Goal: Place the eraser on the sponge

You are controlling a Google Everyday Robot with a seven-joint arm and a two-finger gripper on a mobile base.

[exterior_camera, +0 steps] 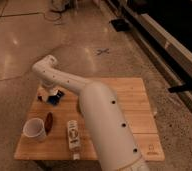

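Gripper (48, 93) hovers at the table's (134, 100) far-left corner, the sponge (56, 98) just beneath it; its hold cannot be told. Cup (34, 129) and bottle (73, 136) stand well apart from it.

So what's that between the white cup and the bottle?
A slim dark-red oblong object lies between the cup and the bottle, in the camera view. The gripper is farther back, by the blue sponge.
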